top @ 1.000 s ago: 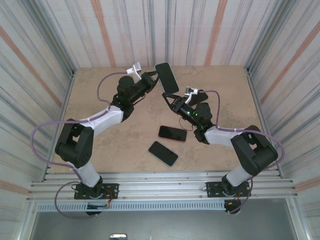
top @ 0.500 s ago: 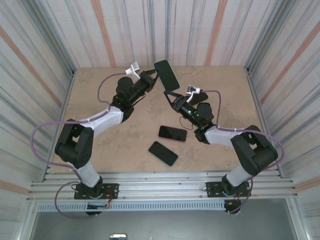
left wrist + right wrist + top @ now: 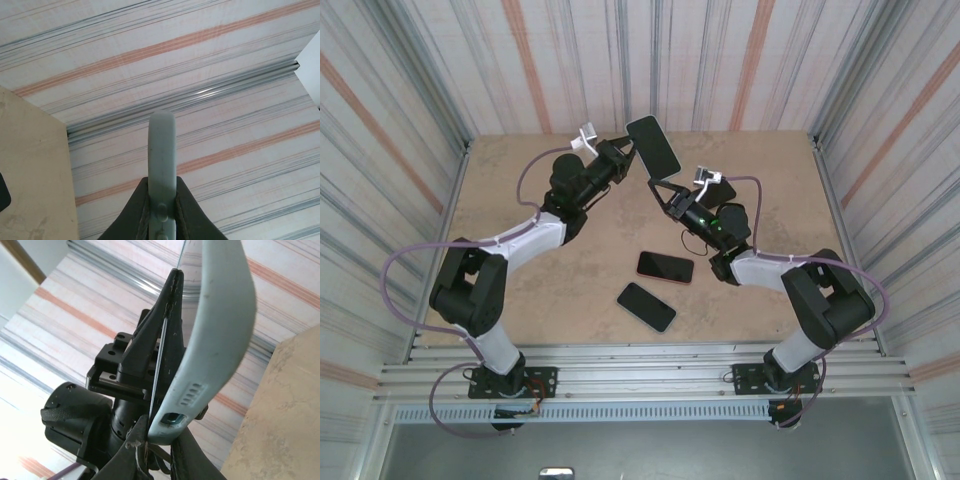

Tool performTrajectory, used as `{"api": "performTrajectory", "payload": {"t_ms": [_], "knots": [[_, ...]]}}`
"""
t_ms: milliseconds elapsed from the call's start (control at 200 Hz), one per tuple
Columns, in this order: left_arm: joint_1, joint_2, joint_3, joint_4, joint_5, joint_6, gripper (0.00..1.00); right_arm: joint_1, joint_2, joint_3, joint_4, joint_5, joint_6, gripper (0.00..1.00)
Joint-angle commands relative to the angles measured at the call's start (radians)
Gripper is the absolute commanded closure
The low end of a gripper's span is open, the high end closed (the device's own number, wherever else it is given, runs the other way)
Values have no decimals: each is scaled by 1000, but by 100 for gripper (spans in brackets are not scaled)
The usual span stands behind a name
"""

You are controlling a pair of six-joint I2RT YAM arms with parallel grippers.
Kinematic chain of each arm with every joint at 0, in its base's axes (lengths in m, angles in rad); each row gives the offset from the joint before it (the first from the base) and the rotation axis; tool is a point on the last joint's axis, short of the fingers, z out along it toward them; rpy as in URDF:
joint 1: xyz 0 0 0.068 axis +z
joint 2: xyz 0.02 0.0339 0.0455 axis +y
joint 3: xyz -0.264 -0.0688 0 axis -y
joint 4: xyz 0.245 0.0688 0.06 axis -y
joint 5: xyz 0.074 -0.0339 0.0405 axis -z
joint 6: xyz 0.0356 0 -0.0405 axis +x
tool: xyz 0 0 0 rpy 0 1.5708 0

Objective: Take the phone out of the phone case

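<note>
Above the tan tabletop's [image 3: 520, 200] 12 o'clock edge, the left gripper [image 3: 162, 207] clamps the pale blue rubbery case [image 3: 220, 315] around the black slab phone [image 3: 654, 146] while the right gripper [image 3: 157, 445] pinches the case's 6 o'clock end, so a jerky peel may drop the phone.

Phone case [image 3: 162, 150]: pale grey-blue, matt, smooth, soft-plastic look; faint specks on it in the right wrist view; phone [image 3: 654, 146] face dark glossy glass; two loose handsets [image 3: 646, 306] on the board, same black gloss; table [image 3: 520, 200] matt, mottled beige, stone-like; walls [image 3: 720, 60] flat, striped, fabric-like covering, matt; left gripper [image 3: 161, 182] matt black plastic; front rail [image 3: 640, 365] bare brushed aluminium.
</note>
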Motion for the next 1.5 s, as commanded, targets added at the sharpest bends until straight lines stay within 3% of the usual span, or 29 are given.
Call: {"api": "performTrajectory", "payload": {"t_ms": [0, 281, 742, 922, 1117, 1248, 1328, 1493], "knots": [[-10, -46, 56, 82, 83, -72, 100, -23, 14, 23, -77, -25, -109, 91], [-10, -77, 96, 19, 156, -96, 100, -50, -59, 59, -447, -16, -368, 92], [-9, -62, 114, 22, 185, -107, 100, -95, -73, 71, -521, -57, -399, 91], [9, -70, 103, -15, 184, -56, 100, -111, -95, 66, -485, -120, -403, 81], [57, -97, 128, -129, 245, 120, 100, -163, -162, 62, -545, -284, -512, 62], [97, -80, 190, -195, 390, 258, 100, -217, -188, 104, -663, -481, -615, 45], [119, -67, 231, -238, 477, 326, 100, -237, -195, 155, -771, -583, -695, 43], [144, -49, 320, -360, 641, 506, 100, -247, -230, 248, -1043, -637, -963, 41]]}}
